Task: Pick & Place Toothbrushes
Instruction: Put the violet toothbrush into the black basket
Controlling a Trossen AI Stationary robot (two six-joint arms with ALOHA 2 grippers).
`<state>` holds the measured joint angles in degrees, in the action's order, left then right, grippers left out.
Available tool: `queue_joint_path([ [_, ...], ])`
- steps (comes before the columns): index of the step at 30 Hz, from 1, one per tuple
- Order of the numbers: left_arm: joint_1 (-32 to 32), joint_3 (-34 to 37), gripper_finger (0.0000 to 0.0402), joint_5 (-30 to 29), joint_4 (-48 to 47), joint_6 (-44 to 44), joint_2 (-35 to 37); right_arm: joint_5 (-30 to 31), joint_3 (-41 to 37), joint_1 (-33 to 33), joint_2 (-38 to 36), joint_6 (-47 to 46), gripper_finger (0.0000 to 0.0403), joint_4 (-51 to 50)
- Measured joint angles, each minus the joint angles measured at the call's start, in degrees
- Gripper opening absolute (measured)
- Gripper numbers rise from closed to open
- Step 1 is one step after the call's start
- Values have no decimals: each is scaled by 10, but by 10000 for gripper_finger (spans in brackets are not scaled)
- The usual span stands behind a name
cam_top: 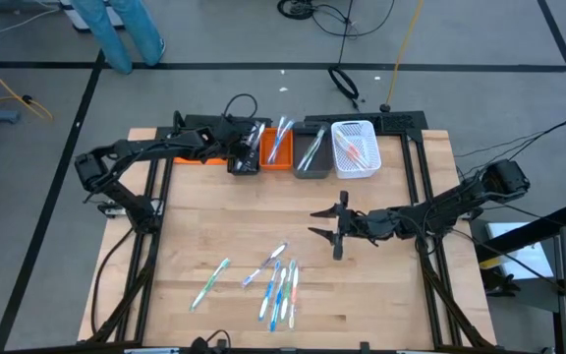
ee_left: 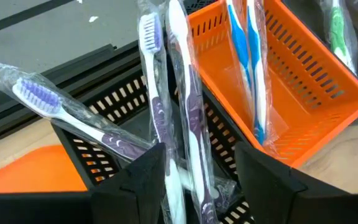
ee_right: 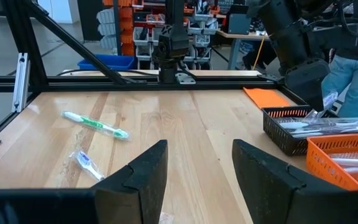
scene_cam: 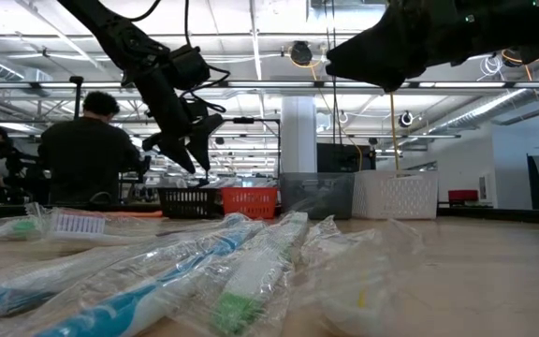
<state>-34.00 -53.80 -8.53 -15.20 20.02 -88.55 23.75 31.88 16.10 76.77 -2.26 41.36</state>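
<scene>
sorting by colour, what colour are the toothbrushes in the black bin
Purple and white, in clear wrappers: the toothbrushes in the black bin. Clearest in the left wrist view.

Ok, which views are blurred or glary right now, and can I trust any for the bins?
Low view: the wrapped toothbrushes up close are out of focus, wrappers glaring; the bins behind look sharper. Left wrist view: sharp on the purple toothbrushes in the black bin and on the orange bin, slight wrapper sheen. High view: even light, bins small but clear. Right wrist view: clear, soft table reflection.
</scene>
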Motion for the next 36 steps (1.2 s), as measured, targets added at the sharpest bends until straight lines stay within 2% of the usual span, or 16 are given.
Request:
queue_joint_path([
  [5, 0, 0, 195, 44, -14, -16, 10, 0, 0, 0, 0, -1, 171, -7],
  [8, 5, 0, 195, 90, -38, -14, 21, 0, 0, 0, 0, -1, 171, -15],
  [13, 45, 0, 195, 161, -92, -3, 40, 0, 0, 0, 0, -1, 169, -16],
  [18, 124, 0, 195, 161, -123, 17, 43, 0, 0, 0, 0, -1, 169, -17],
  [24, 242, 0, 195, 154, -119, 55, 43, 0, 0, 0, 0, -1, 169, -18],
  [31, 392, 0, 195, 99, -117, 139, 42, 0, 0, 0, 0, -1, 167, -18],
  [36, 491, 0, 195, 19, -111, 214, 31, 0, 0, 0, 0, -1, 169, -18],
])
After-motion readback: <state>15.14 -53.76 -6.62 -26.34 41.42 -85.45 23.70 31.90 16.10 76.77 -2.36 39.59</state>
